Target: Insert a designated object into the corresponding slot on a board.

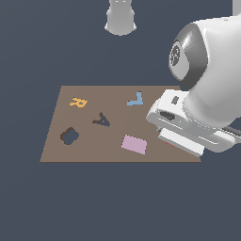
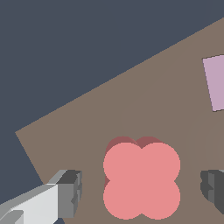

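In the wrist view the coral-red flower-like block (image 2: 141, 179) lies flat on the brown board (image 2: 144, 96), near one of its corners. My gripper (image 2: 141, 191) is open and straddles the block, with one finger (image 2: 70, 192) on each side and a gap to the block on both. In the exterior view the hand (image 1: 181, 126) hangs over the board's (image 1: 117, 89) right edge and hides the block. The dark navy flower-shaped slot (image 1: 69, 136) is at the board's left, far from the hand.
On the board are an orange letter R (image 1: 77, 102), a blue L shape (image 1: 135, 99), a dark A-shaped cutout (image 1: 101, 120) and a pale pink rectangle (image 1: 134, 144), which also shows in the wrist view (image 2: 214, 83). The arm's base (image 1: 121, 19) stands behind the board.
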Robot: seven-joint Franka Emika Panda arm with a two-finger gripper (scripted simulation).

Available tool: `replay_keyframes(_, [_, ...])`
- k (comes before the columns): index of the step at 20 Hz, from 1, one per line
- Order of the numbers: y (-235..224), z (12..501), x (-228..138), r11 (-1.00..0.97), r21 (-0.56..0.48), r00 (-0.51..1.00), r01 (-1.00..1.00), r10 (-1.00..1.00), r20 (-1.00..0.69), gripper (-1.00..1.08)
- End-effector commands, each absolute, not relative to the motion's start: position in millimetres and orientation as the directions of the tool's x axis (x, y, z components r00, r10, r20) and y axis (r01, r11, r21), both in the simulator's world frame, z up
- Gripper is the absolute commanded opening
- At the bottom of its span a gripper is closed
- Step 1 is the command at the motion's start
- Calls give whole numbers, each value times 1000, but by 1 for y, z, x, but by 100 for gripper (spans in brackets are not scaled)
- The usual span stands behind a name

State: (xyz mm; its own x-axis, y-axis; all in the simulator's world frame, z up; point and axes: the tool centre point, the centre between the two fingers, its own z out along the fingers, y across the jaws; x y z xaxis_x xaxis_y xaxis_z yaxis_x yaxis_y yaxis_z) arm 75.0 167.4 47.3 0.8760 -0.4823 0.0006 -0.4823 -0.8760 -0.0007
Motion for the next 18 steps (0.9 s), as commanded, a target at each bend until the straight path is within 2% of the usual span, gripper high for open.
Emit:
replay_keyframes(1, [167,40,75,-876,0,876,-483,-483,0,100])
replay_keyframes(6, [167,30,75,-875,0,875,-484,-484,0,100])
replay_keyframes(7, [167,30,75,-875,0,875,-484,-484,0,-100])
replay_keyframes(18, [168,30,75,-875,0,875,-484,-484,0,-100])
